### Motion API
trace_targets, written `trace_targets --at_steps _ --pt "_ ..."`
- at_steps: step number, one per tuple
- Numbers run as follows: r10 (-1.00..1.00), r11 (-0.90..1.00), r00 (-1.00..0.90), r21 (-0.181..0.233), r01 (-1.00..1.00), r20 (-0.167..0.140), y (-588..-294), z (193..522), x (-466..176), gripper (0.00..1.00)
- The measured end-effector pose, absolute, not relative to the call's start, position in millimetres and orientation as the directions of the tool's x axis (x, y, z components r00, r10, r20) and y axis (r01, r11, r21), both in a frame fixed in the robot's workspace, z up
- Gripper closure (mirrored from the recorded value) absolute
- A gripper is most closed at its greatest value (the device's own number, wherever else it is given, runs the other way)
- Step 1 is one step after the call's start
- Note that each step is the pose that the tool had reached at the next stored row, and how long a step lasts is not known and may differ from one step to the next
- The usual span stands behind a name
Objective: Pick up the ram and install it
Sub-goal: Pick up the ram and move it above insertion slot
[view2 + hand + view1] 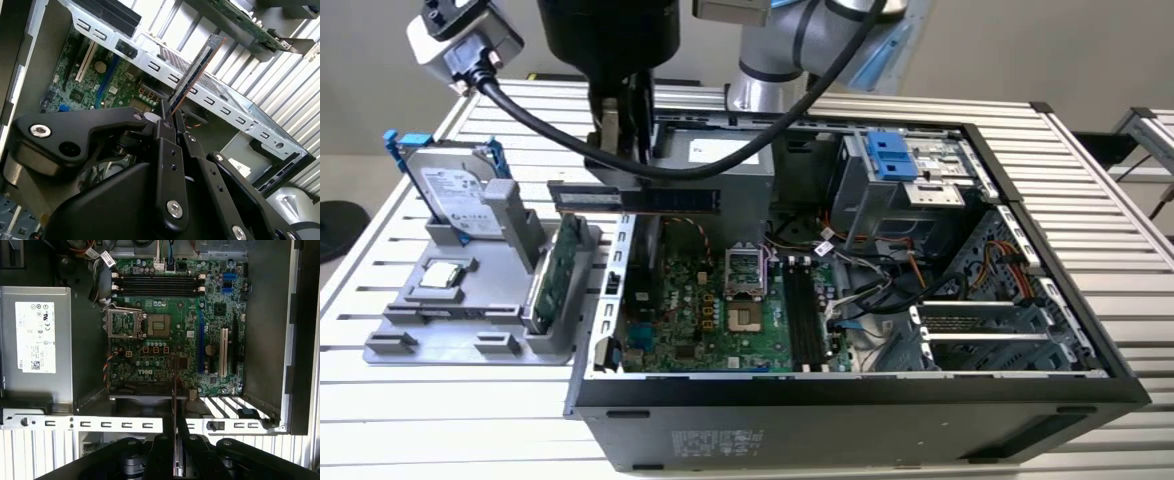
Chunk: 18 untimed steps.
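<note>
Gripping ram (pixel 667 198) in pincer (pixel 620 180), jaws closed tight on its top edge; hanging it level, above and toward exterior view's left of memory slots (pixel 803 318), well apart. Probably risking stick tilting in grip, notch missing slot key, jamming.

A pale, slatted metal table (pixel 454 420) stands before a plain beige wall (pixel 1041 50).

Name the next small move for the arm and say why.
Probably carry the ram toward the exterior view's right, over the memory slots. The gripper is shut on the ram, which hangs above the case's slotted wall; in the first wrist view the slots lie well beyond it, across the motherboard.
</note>
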<state>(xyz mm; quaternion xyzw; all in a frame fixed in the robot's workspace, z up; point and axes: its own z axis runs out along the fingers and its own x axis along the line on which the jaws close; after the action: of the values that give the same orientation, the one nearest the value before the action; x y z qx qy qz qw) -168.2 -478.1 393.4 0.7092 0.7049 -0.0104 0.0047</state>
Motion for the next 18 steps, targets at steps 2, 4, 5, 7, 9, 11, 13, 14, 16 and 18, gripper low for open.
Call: trace_targets --at_steps 2,4,5,7,9,11,13,14,16,18 --pt "1.0 -0.006 0.006 -0.008 1.0 -0.022 -478 393 -165 1.0" --pt "1.0 -0.006 0.006 -0.008 1.0 -0.022 -478 393 -163 1.0" --pt "1.0 -0.006 0.006 -0.008 1.0 -0.023 -478 393 -161 1.0" --pt "1.0 -0.006 0.006 -0.008 1.0 -0.023 -478 392 -158 1.0" --pt "1.0 -0.006 0.006 -0.008 1.0 -0.023 -477 392 -155 1.0" --pt "1.0 -0.006 0.006 -0.008 1.0 -0.024 -477 392 -152 1.0" --pt "1.0 -0.006 0.006 -0.008 1.0 -0.024 -477 391 -150 1.0" --pt "1.0 -0.006 0.006 -0.008 1.0 -0.024 -477 391 -148 1.0" --pt "1.0 -0.006 0.006 -0.008 1.0 -0.025 -477 391 -145 1.0" --pt "1.0 -0.006 0.006 -0.008 1.0 -0.025 -477 390 -143 1.0"
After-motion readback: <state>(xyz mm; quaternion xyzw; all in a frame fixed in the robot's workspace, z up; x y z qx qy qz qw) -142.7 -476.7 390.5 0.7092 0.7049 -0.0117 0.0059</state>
